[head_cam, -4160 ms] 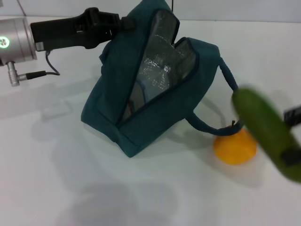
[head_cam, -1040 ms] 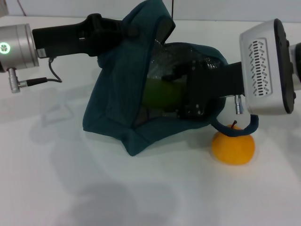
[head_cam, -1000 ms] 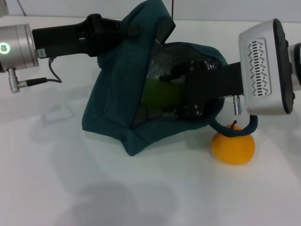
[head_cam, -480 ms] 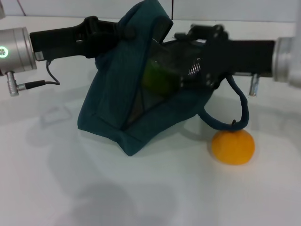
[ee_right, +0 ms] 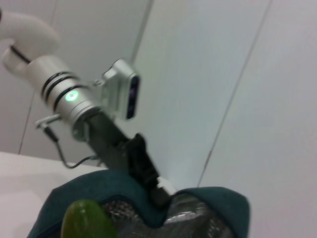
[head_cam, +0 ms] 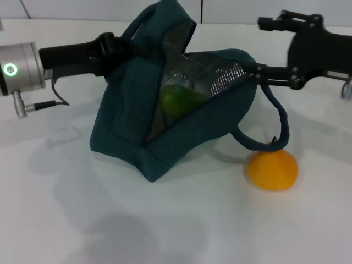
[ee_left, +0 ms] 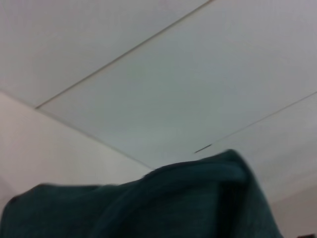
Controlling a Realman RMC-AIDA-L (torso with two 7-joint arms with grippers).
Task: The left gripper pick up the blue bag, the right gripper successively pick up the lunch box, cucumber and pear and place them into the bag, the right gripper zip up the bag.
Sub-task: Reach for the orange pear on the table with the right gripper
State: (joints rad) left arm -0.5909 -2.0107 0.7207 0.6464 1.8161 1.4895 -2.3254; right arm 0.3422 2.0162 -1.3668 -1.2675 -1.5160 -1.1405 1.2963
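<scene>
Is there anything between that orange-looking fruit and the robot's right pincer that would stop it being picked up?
Partly. The bag's dark strap loops down to the pear and touches its stem side, under the right pincer. The rest of the pear is bare on the white table, so a grab there looks unobstructed.

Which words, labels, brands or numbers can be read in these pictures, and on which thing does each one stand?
None can be read.
The bag, the cucumber and the pear carry no print.
The left gripper and the right gripper show no lettering; the green wrist light is only a glow.
</scene>
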